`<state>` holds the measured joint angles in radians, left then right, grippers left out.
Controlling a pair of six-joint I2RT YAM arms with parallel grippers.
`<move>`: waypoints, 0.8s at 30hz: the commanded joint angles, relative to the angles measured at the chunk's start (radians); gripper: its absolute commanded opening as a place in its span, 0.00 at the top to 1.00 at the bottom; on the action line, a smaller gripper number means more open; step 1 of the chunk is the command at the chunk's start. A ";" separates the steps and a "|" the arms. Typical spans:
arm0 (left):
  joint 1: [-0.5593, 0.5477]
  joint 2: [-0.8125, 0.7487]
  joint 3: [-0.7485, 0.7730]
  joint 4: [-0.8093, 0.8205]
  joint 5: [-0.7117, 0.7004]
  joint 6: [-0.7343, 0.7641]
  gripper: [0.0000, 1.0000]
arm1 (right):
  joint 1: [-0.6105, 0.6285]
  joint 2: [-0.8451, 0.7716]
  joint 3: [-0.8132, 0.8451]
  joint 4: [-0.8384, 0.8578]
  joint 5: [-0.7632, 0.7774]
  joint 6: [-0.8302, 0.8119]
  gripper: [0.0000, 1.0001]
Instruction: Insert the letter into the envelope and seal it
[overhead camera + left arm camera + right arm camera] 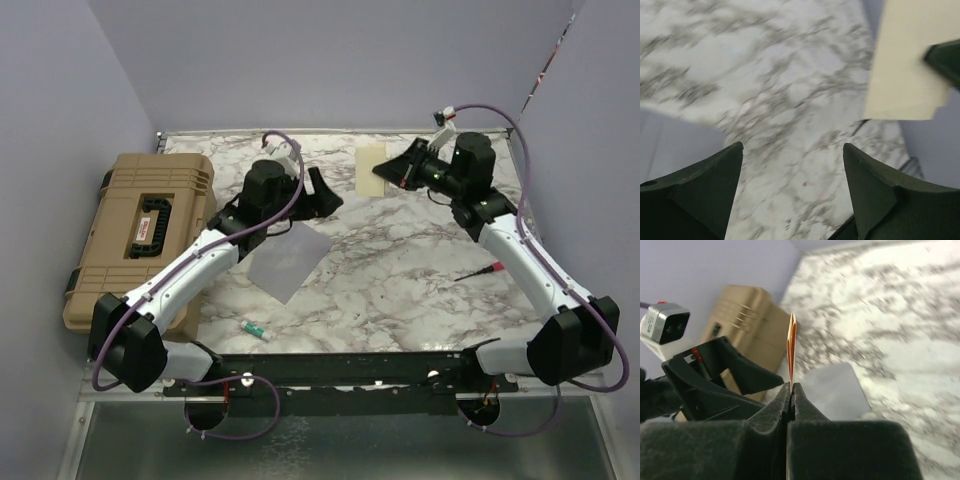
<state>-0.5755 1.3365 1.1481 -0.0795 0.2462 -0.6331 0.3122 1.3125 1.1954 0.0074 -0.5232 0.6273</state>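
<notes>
The right arm reaches far up the worktop [400, 270], wrist turned inward. Its end effector [408, 170] is pinched tight on one edge of the letter [371, 170] (edge-on in its wrist view). The left arm angles toward centre, its end effector [322, 193] gaping and empty, just beyond the flat envelope [288, 257]. The tan case [140, 235] has a red label, unreadable.

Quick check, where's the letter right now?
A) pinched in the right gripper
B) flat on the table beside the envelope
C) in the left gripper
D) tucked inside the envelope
A: the right wrist view shows the letter edge-on, clamped between the shut fingers of the right gripper. The left gripper is open and empty, and the envelope lies apart on the table.
</notes>
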 commanded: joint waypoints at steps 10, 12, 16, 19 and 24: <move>0.000 -0.088 -0.457 -0.456 -0.653 -0.309 0.15 | 0.084 0.373 -0.054 0.006 0.120 0.053 1.00; 0.000 -0.084 -0.485 -0.441 -0.681 -0.329 0.13 | 0.104 0.428 -0.028 0.034 0.107 0.066 1.00; 0.000 -0.067 -0.541 -0.330 -0.669 -0.329 0.11 | 0.117 0.495 -0.004 0.083 0.118 0.070 1.00; 0.002 -0.046 -0.575 -0.235 -0.641 -0.331 0.10 | 0.119 0.537 0.023 0.089 0.124 0.066 1.00; 0.003 -0.019 -0.602 -0.091 -0.579 -0.278 0.11 | 0.119 0.535 0.019 0.100 0.141 0.060 1.00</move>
<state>-0.5755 1.2808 0.5797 -0.3294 -0.3817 -0.9386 0.4324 1.8446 1.1954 0.0647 -0.4217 0.6880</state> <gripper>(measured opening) 0.892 0.005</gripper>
